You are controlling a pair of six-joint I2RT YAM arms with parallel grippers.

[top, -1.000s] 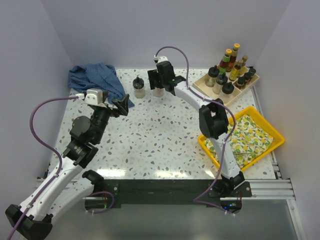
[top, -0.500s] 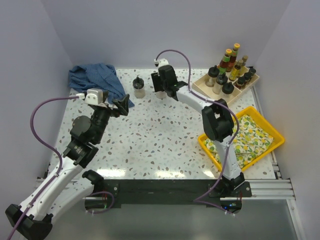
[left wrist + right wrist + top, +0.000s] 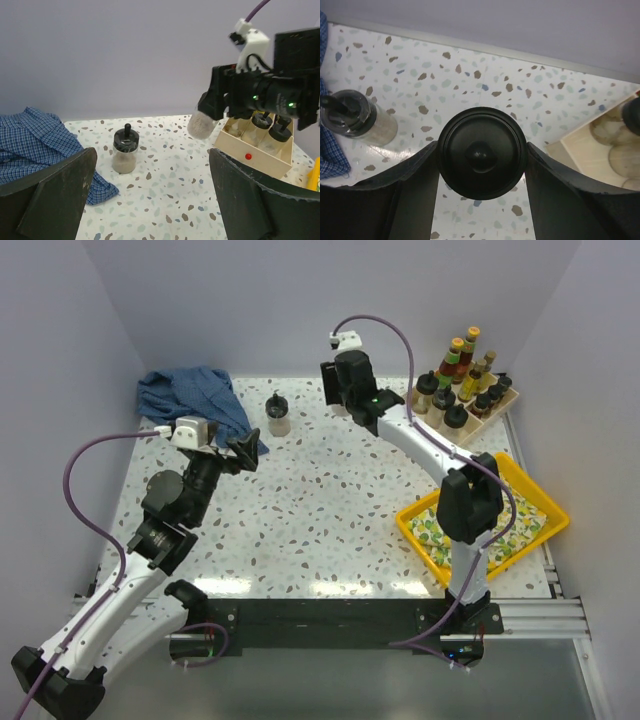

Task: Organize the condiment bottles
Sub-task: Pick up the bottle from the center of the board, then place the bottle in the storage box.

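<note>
Frosted glass under a black lid: one squat jar [image 3: 202,124] is seen lifted clear of the speckled table [image 3: 320,502], pinched near its lid between the fingers of the right gripper [image 3: 338,400] and tilted in the air just short of the beige divided tray [image 3: 256,156]. A second earlier the same jar was standing on the table beside its twin; half a second ago it had barely been moved. The right arm has since been swung toward the tray, and its elbow is now carried over the yellow bin [image 3: 548,508]. The second jar [image 3: 278,416] is left alone and upright, unmoved, near the crumpled blue checked cloth [image 3: 188,396]. The left gripper [image 3: 150,200] is held as before over the table's left half, its fingers spread wide with nothing between them. In the tray, the slim sauce bottles [image 3: 462,352] at the back and the black-lidded jars [image 3: 446,405] in front are unchanged. From above, the held jar is almost wholly hidden beneath the right gripper; in the right wrist view only its round lid is shown, the body concealed below. The tray is partly covered by the right arm in the left wrist view and cut off at the frame's edge in the right wrist view, and the bottle labels are too small to be read
</note>
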